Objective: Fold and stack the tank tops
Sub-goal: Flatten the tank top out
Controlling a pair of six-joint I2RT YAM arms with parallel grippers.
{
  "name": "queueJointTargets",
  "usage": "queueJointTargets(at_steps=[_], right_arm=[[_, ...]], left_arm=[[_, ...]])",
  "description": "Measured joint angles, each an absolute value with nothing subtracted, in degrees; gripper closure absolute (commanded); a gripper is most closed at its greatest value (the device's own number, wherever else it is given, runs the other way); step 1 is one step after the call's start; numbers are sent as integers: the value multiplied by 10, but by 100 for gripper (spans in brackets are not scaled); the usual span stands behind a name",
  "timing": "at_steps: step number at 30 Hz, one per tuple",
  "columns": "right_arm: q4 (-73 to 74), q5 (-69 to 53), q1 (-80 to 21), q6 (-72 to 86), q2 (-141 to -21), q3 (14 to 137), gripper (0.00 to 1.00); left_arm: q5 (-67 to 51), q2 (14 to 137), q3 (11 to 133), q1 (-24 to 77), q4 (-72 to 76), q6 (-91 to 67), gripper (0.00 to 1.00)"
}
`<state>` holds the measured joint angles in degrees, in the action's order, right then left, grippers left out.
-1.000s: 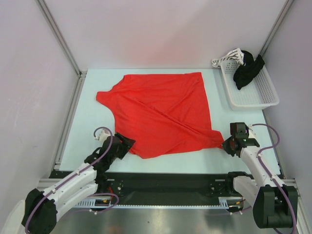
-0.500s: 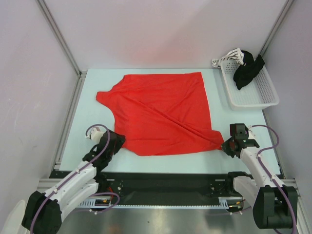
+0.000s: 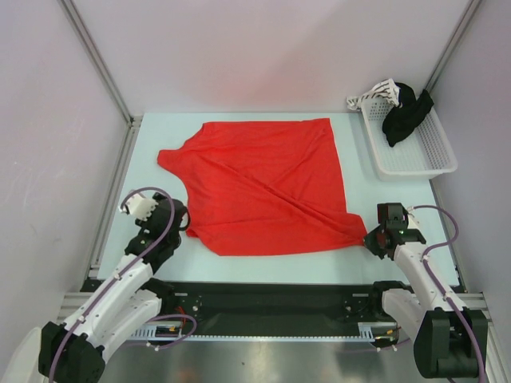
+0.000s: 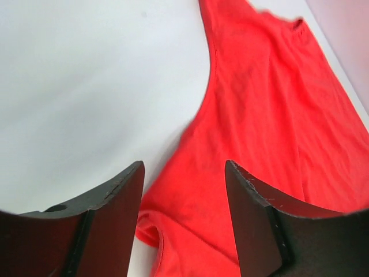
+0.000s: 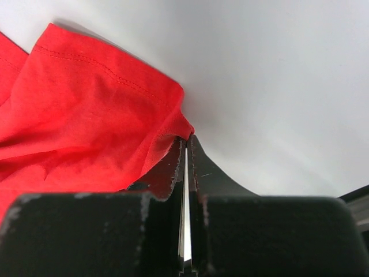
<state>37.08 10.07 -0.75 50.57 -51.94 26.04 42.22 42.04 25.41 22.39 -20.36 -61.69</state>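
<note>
A bright red tank top [image 3: 263, 187] lies spread flat on the pale table, creased diagonally. My left gripper [image 3: 184, 219] is at its near-left edge. In the left wrist view this gripper [image 4: 183, 176] is open, its two dark fingers [image 4: 115, 202] standing either side of the tank top's [image 4: 259, 115] curved armhole edge and hem fold. My right gripper [image 3: 370, 237] is at the garment's near-right corner. In the right wrist view it [image 5: 187, 138] is shut on that corner of the tank top [image 5: 86, 115], which bunches up at the fingertips.
A white mesh basket [image 3: 423, 159] stands at the back right with a black garment [image 3: 406, 113] draped over its far end. Metal frame posts and grey walls close in the left, right and back sides. Bare table [image 3: 144, 152] shows left of the tank top.
My left gripper has moved left and away from the near edge, from the tank top's near-left corner to its left edge. The right gripper has kept its hold on the corner.
</note>
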Motion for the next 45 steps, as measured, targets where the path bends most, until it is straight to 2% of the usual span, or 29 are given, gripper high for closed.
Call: queueJointTargets(at_steps=[3, 4, 6, 8, 12, 17, 24, 31, 45], right_arm=[[376, 100, -7, 506, -515, 260, 100], [377, 100, -7, 506, -514, 260, 100], [377, 100, -7, 507, -512, 260, 100], [378, 100, -7, 508, -511, 260, 100], [379, 100, -7, 508, -511, 260, 100], [379, 100, -7, 507, -510, 260, 100], [379, 100, -7, 507, -510, 260, 100], [379, 100, -7, 507, -510, 260, 100], [379, 96, -6, 507, -510, 260, 100]], left_arm=[[439, 439, 283, 221, -214, -604, 33], [435, 444, 288, 220, -215, -600, 28], [396, 448, 290, 220, -224, -594, 22], [360, 448, 289, 219, -229, -594, 20], [266, 458, 288, 220, -257, -598, 20], [211, 495, 288, 217, -322, -615, 19], [129, 466, 248, 209, -285, -629, 18], [107, 471, 244, 208, -245, -630, 18], [133, 583, 244, 208, -159, -625, 18]])
